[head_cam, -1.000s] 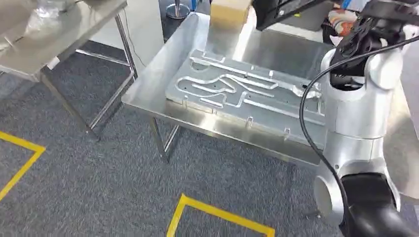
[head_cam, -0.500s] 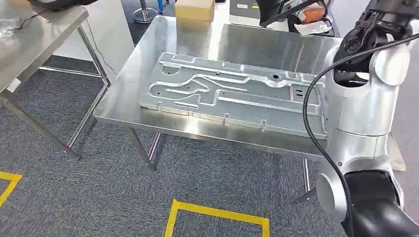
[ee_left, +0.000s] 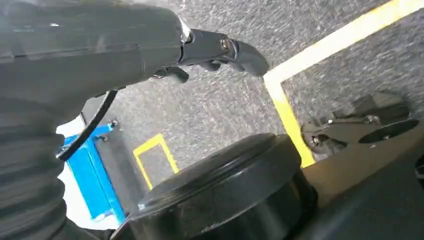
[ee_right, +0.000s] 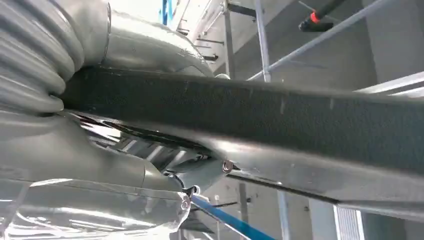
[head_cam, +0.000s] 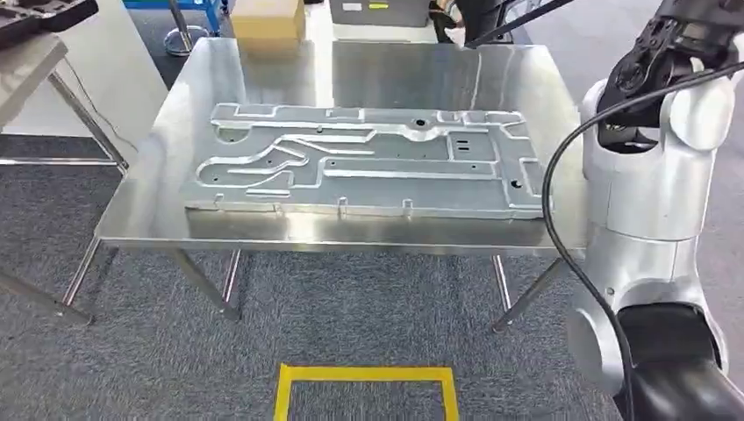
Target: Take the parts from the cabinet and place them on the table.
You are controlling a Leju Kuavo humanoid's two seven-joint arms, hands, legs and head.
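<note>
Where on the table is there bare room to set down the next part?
Bare steel lies behind the plate, from the box across to the table's far right corner. A narrower strip runs along the right edge beside the plate. The left margin and the front lip are thin. The middle is crowded: the plate spans nearly the whole width.

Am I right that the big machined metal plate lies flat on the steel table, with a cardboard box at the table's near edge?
Not quite. The head view shows the cardboard box at the far edge of the steel table, not the near one. The machined metal plate does lie flat on the table.
</note>
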